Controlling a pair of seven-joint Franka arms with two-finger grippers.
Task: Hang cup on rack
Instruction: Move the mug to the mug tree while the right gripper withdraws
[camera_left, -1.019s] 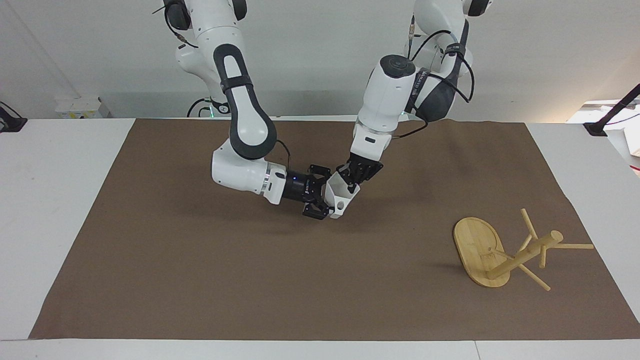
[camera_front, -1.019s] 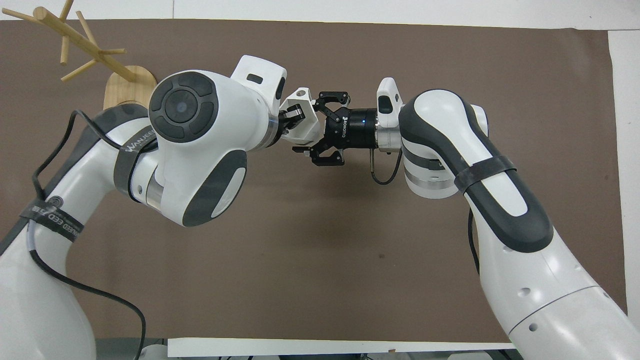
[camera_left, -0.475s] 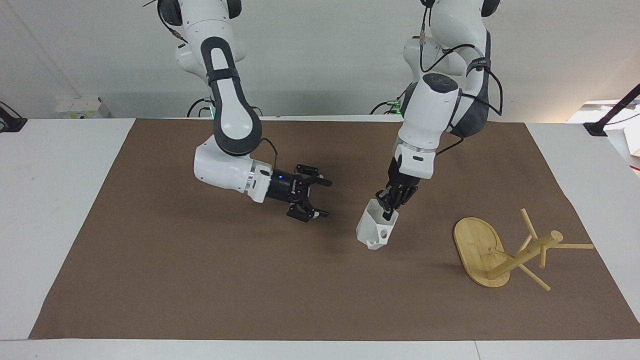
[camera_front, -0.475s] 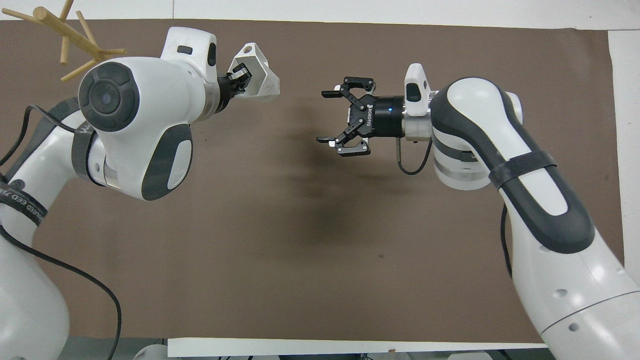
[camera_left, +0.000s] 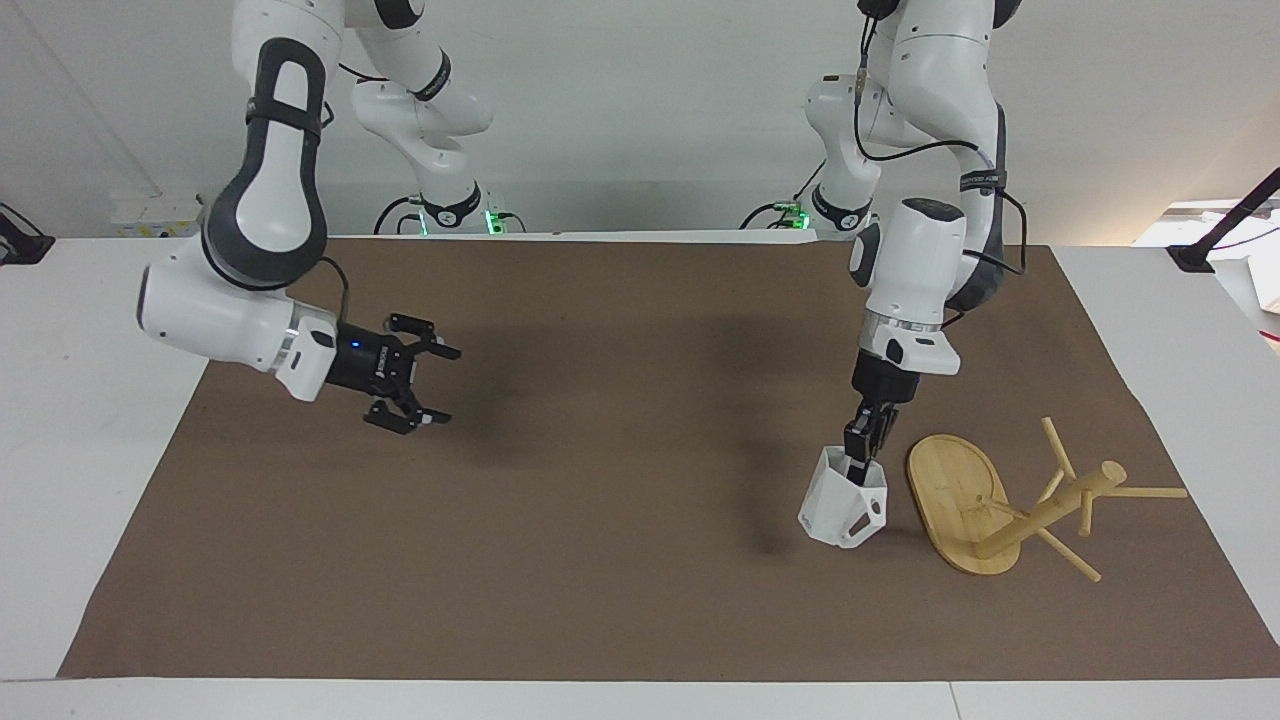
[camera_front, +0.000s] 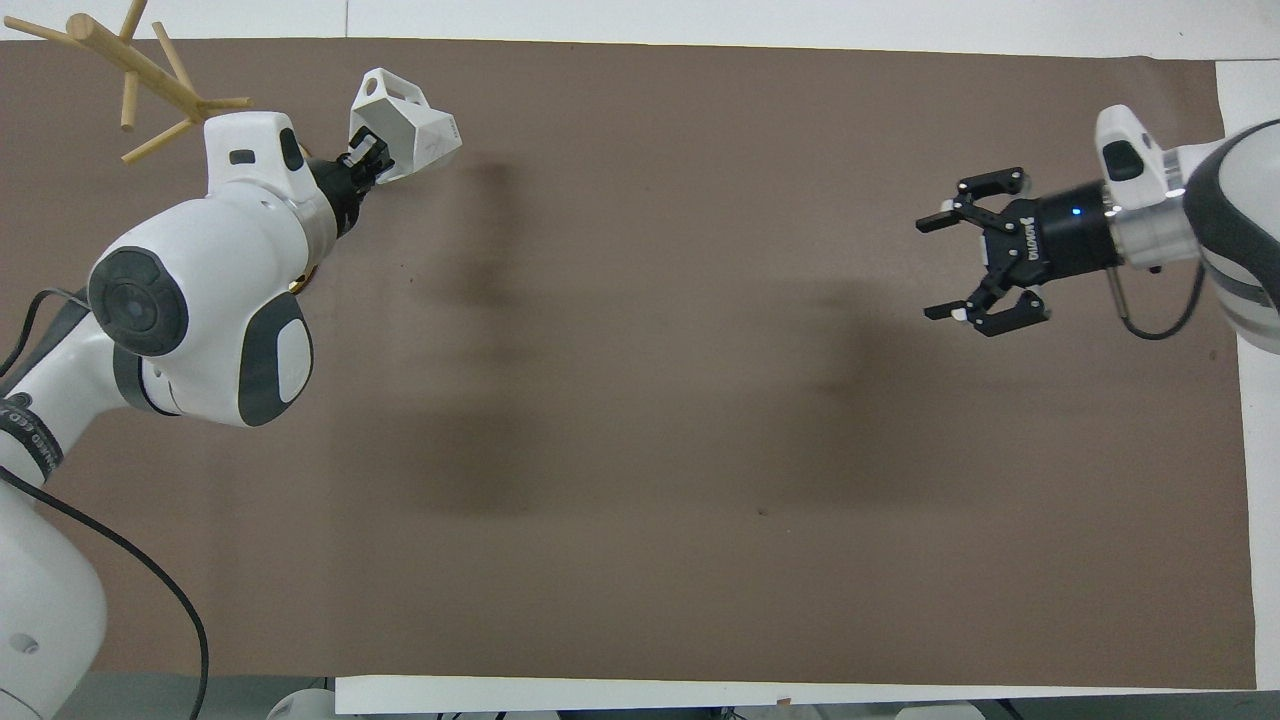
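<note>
Toward the left arm's end of the worktop (camera_left: 120, 480), our left gripper (camera_left: 862, 450) carries the cup (camera_left: 843, 498) just beside the oval base of the rack (camera_left: 962, 500). Its jaws are closed on the cup's rim wall, one finger inside the mouth and one outside, and the cup hangs tilted over the brown mat (camera_left: 600, 560), its handle tab turned toward the rack. Its base is clear of the mat.

We judge the carry nearly finished and the hanging not yet begun. To do it well, we should lift the cup to the height of a free peg, turn the wrist until the round hole in the tab faces that peg's tip, then slide along the peg's own line, not across it. We would let go only once the tab sits well down the peg.

Both things call for care. The rack is light bamboo: a flat oval base, one thick post, thin bare pegs sticking out at angles. A sideways push could likely shift or tip it. The cup is hard, white and faceted, with a hexagonal rim tapering to a narrow base, so a rim pinch may pivot.

Our right gripper (camera_left: 405, 385) draws back over the mat at the right arm's end, jaws spread wide and empty.
</note>
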